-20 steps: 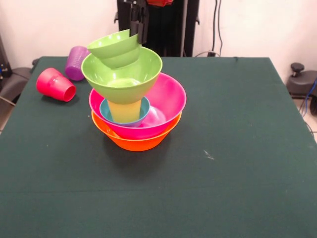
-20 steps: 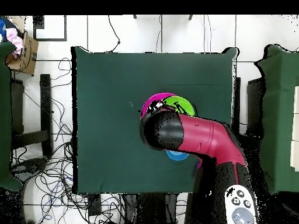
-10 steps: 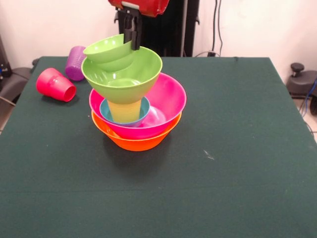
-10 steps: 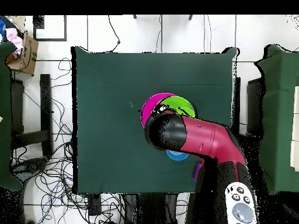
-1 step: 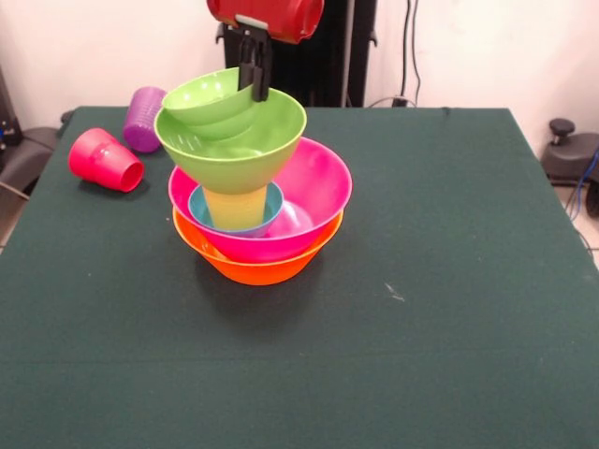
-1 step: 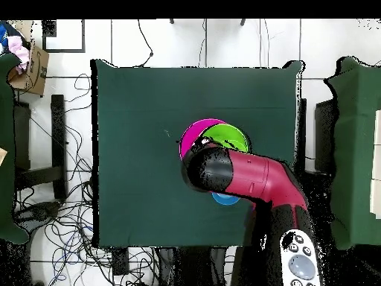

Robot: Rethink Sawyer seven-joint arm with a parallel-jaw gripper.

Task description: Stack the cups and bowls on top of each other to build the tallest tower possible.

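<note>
**Small green bowl held over the tower**

Your pincer [image 5: 255, 82] comes down from the red arm [image 5: 267, 16] and pinches the right rim of the small green bowl [image 5: 208, 96]. Its black fingers [image 5: 259, 70] are clamped on that rim. The small bowl sits tilted inside the medium green bowl [image 5: 231, 140], low on its left side.

Under the medium green bowl you see the yellow cup [image 5: 236, 208]. It stands upright in a blue bowl [image 5: 199, 208]. The blue bowl sits in the pink bowl [image 5: 318, 187], and the pink bowl rests in the orange bowl [image 5: 257, 268]. Together they make the tower on the green table [image 5: 430, 309].

The red cup [image 5: 105, 160] lies on its side near the table's left edge, well apart from the tower. The purple cup [image 5: 144, 118] lies just behind it.

From above, the arm covers most of the tower. You can see only parts of the pink bowl [image 6: 193, 134], a green bowl [image 6: 229, 137] and another blue bowl [image 6: 224, 199] by the arm.
</note>
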